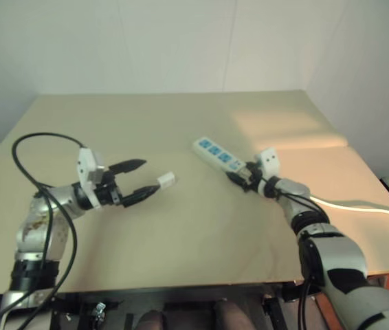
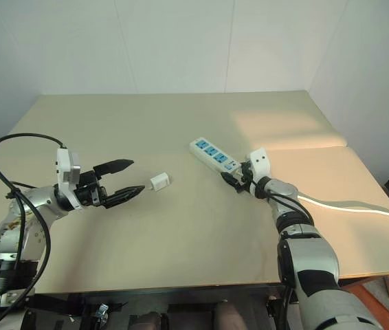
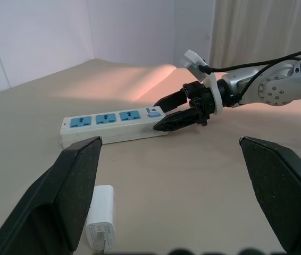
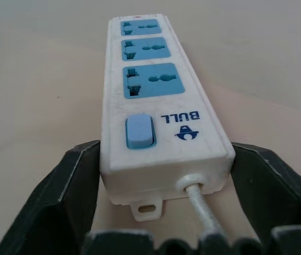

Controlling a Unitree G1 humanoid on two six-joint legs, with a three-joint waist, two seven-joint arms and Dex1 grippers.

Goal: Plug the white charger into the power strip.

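The power strip [image 1: 216,155] is a long white bar with three blue sockets, lying flat right of the table's middle. My right gripper [image 1: 240,174] is open, its fingers [image 4: 70,186] wide apart and close against both sides of the strip's switch end. The strip's white cord [image 4: 201,212] runs back between them. The white charger [image 1: 167,180] is a small block lying on the table left of the strip. My left gripper [image 1: 148,177] is open and level, its tips just short of the charger [image 3: 101,222], which lies beside one finger [image 3: 65,196].
The tan table [image 1: 181,234] has bare room all round the two things. The strip's cord [image 1: 359,205] trails off to the right across the table's right part. A black cable [image 1: 29,144] loops over my left arm. White walls stand behind the table.
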